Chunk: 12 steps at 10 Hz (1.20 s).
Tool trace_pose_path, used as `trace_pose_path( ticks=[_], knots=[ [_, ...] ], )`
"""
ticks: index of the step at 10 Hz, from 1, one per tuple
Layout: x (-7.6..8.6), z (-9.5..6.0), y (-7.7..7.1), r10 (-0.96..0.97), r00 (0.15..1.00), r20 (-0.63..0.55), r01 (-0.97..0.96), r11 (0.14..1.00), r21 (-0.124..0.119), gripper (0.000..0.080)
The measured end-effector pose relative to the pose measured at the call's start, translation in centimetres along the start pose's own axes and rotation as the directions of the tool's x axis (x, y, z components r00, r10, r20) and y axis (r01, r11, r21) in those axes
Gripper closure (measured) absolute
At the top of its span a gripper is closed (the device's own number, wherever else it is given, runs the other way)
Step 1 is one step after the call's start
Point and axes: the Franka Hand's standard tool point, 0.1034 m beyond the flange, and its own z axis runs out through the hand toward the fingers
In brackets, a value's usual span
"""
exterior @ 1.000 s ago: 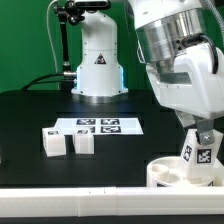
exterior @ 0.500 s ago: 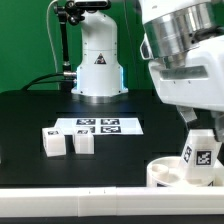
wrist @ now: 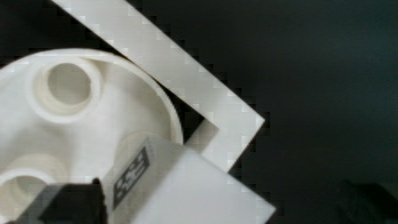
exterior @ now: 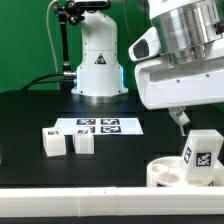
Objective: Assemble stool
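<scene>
The round white seat [exterior: 163,173] lies at the exterior view's lower right, against the front rail. One white leg [exterior: 203,150] with a square marker stands upright in it. My gripper [exterior: 186,114] hangs just above that leg, open and holding nothing; one dark fingertip [exterior: 179,117] shows. The wrist view looks down on the seat [wrist: 80,125] with its round holes, the standing leg [wrist: 205,190] and a dark finger [wrist: 68,200] beside it. Two loose legs [exterior: 53,141] [exterior: 84,143] stand on the black table at the left.
The marker board [exterior: 100,126] lies flat behind the loose legs. A long white rail [exterior: 80,192] runs along the front edge and shows as a bent strip [wrist: 169,65] in the wrist view. The arm's base [exterior: 97,65] stands at the back.
My jaws have opened and let go of the upright leg. The hand has risen off it, and the leg stays standing in the seat.
</scene>
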Motion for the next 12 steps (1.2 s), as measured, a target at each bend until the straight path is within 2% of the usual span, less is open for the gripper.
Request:
trace_pose_path(
  ticks=[2, 3, 4, 6, 12],
  knots=[
    [0.07, 0.00, 0.05, -0.174, 0.985, -0.005, 0.174, 0.985, -0.005, 0.0151],
    [0.42, 0.00, 0.12, -0.341, 0.939, -0.036, 0.341, 0.940, -0.022, 0.0151],
    [0.61, 0.10, 0.30, -0.431, 0.900, -0.056, 0.430, 0.902, -0.032, 0.0151],
    [0.74, 0.03, 0.15, -0.646, 0.761, -0.062, 0.643, 0.763, -0.063, 0.0151],
    [0.98, 0.00, 0.25, -0.887, 0.460, -0.033, 0.883, 0.461, -0.090, 0.0151]
  ],
)
